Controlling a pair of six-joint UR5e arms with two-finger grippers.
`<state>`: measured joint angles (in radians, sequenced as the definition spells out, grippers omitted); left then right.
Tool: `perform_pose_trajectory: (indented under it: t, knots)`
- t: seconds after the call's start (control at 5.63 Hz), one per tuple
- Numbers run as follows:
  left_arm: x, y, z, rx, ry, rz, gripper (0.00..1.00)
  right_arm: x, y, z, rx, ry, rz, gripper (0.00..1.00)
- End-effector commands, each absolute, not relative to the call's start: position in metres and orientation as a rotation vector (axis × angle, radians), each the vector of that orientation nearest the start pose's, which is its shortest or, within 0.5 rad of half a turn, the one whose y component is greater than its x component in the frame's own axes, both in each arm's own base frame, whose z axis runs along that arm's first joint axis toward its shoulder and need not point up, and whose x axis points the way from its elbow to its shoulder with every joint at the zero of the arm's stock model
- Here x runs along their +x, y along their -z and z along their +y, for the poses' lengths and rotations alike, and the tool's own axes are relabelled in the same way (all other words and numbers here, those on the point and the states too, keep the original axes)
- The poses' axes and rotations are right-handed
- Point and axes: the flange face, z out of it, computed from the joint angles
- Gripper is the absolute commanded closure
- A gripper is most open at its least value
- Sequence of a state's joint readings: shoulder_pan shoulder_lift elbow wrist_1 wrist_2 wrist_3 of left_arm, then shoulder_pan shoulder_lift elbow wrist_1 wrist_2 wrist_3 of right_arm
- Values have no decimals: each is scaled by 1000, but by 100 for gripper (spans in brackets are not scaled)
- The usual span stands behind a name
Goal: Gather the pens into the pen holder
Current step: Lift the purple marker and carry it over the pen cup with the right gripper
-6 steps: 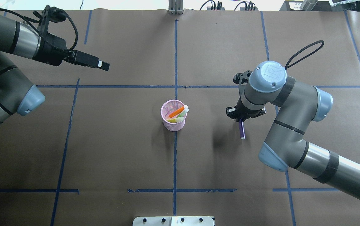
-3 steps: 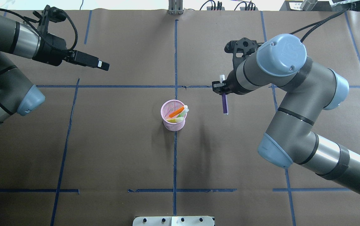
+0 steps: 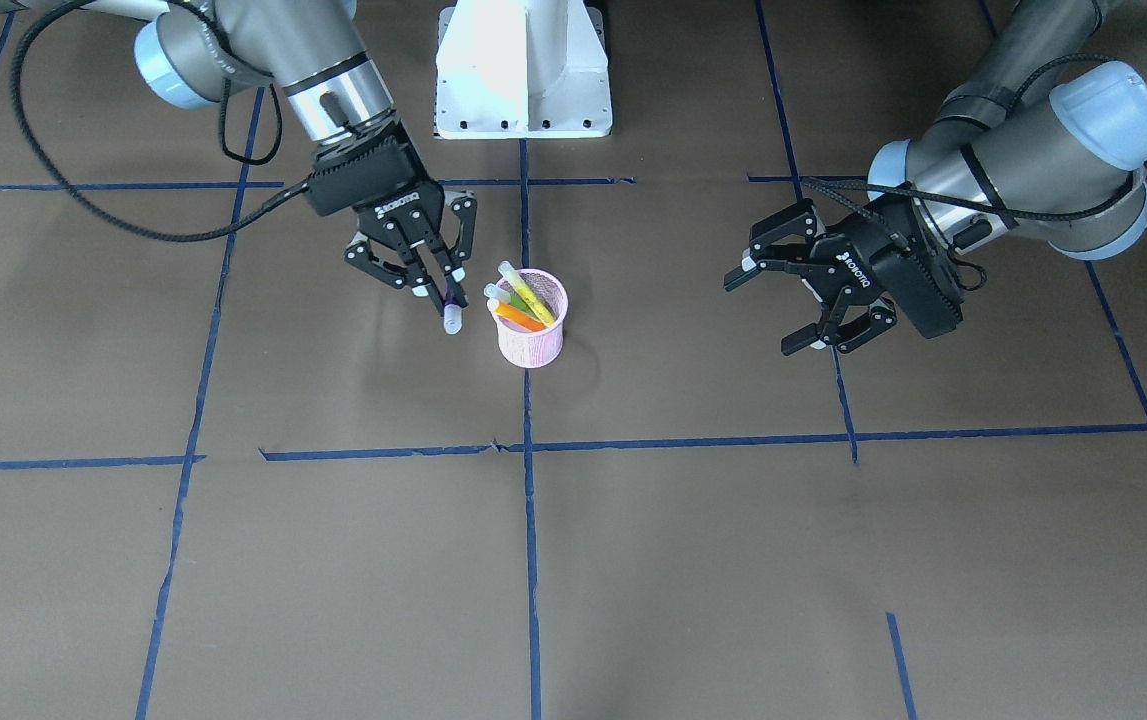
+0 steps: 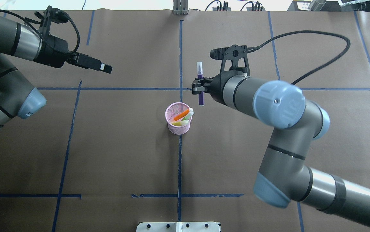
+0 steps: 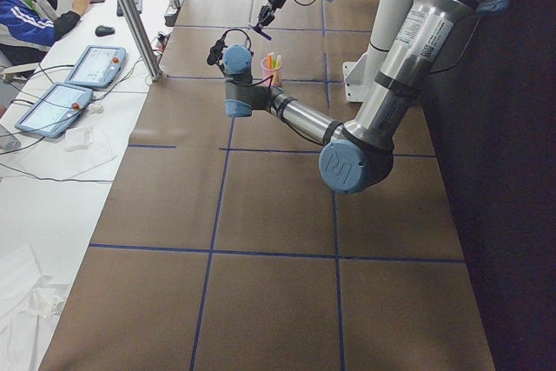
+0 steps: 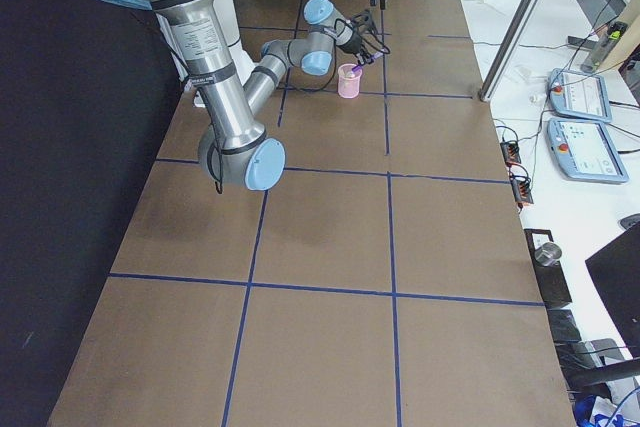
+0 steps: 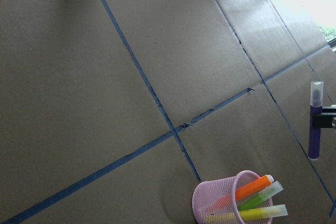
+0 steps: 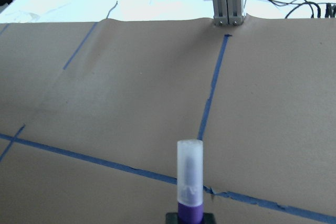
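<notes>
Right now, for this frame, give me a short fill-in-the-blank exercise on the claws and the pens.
The right claw grips a pen coloured ____.
The left claw holds nothing and is ____.
The orange pen leans inside the pen holder, whose mesh is ____.
Missing words: purple; open; pink.

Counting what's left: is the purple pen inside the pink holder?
No, the right tool holds the purple pen aloft, outside the pen holder.

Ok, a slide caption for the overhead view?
Right gripper holds the purple pen near the pink pen holder.
</notes>
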<state>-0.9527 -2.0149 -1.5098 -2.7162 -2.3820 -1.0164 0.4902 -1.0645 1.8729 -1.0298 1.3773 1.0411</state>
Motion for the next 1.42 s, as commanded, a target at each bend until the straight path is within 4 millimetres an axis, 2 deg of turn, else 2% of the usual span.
perform_pose_trajectory:
  t: [0.0, 0.18, 0.36, 0.53, 0.71, 0.89, 1.24]
  knots:
    - [311, -309, -543, 500, -301, 1456, 1, -463, -159, -391, 983, -170, -1076, 100]
    - [312, -315, -544, 490, -296, 1450, 1, -485, -162, -366, 1074, -125, -983, 100]
    - [312, -323, -544, 480, -291, 1444, 1, -496, -161, -362, 1078, -117, -972, 100]
    - [310, -331, -542, 473, -288, 1441, 1, -527, -159, -372, 1085, -123, -934, 100]
    - [309, -332, -541, 473, -288, 1441, 1, -551, -172, -378, 1097, -138, -968, 100]
    - [309, -333, -541, 469, -287, 1440, 1, -561, -177, -381, 1105, -148, -992, 100]
    - [309, -333, -541, 471, -286, 1439, 1, -564, -187, -377, 1099, -138, -988, 100]
